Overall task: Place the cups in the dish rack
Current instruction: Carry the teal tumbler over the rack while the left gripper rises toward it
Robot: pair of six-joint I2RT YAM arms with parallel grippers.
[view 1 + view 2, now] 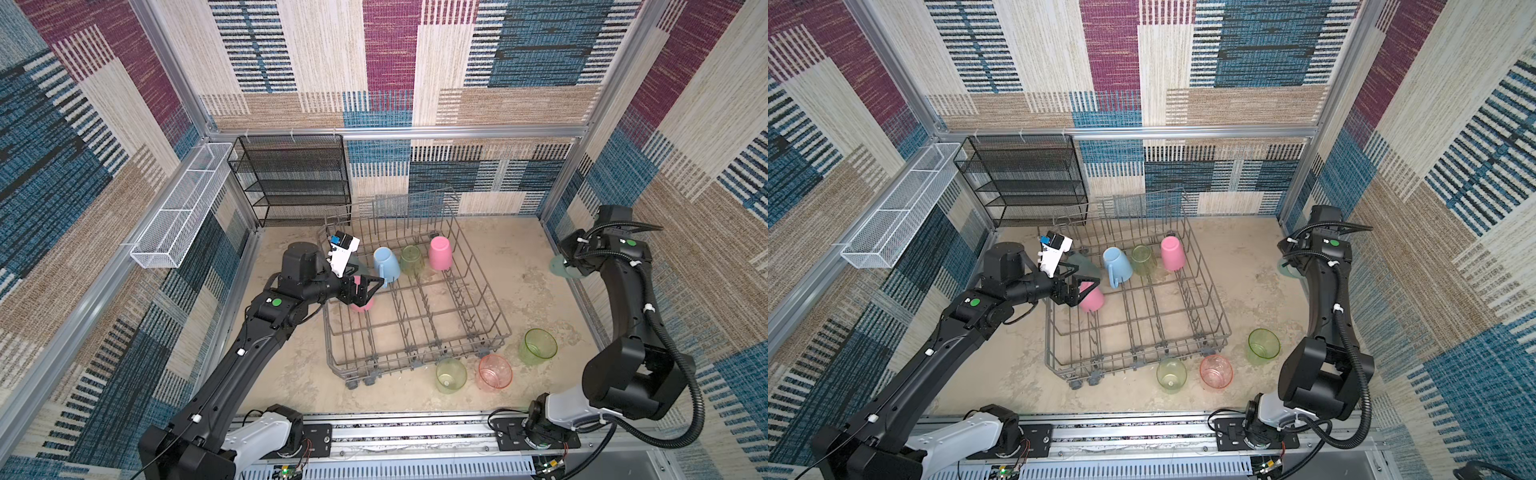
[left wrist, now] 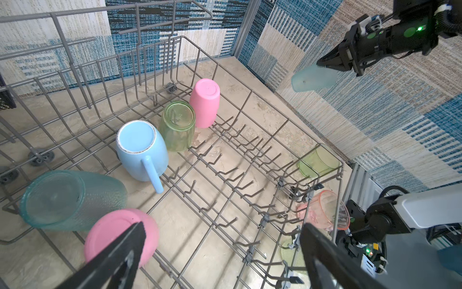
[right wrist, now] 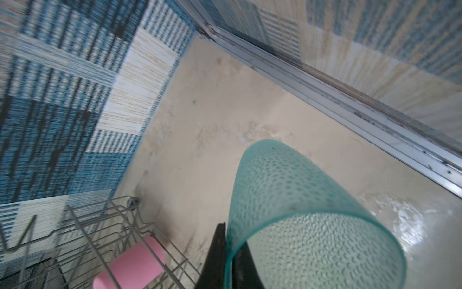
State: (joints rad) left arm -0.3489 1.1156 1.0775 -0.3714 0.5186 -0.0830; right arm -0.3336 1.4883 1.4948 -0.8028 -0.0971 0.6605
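The grey wire dish rack (image 1: 478, 291) stands mid-floor. Inside it, upside down, are a pink cup (image 1: 440, 252), a green one (image 1: 411, 259) and the light-blue mug (image 1: 386, 264). A teal cup (image 2: 72, 200) leans at the rack's corner, with another pink cup (image 2: 112, 232) beside it. My left gripper (image 2: 223, 225) hovers open just above that pink cup, nothing between its fingers. My right gripper (image 3: 231, 240) is shut on the rim of a teal cup (image 3: 300, 212), held in the air near the right wall. On the floor lie two green cups (image 1: 451, 375) (image 1: 537, 346) and a pink-orange one (image 1: 494, 372).
A black mesh shelf unit (image 1: 291, 178) stands at the back left. A long white mesh basket (image 1: 178, 208) hangs on the left wall. The three loose cups lie close to the rack's front right corner (image 1: 505, 332). Bare floor (image 1: 519, 257) shows right of the rack.
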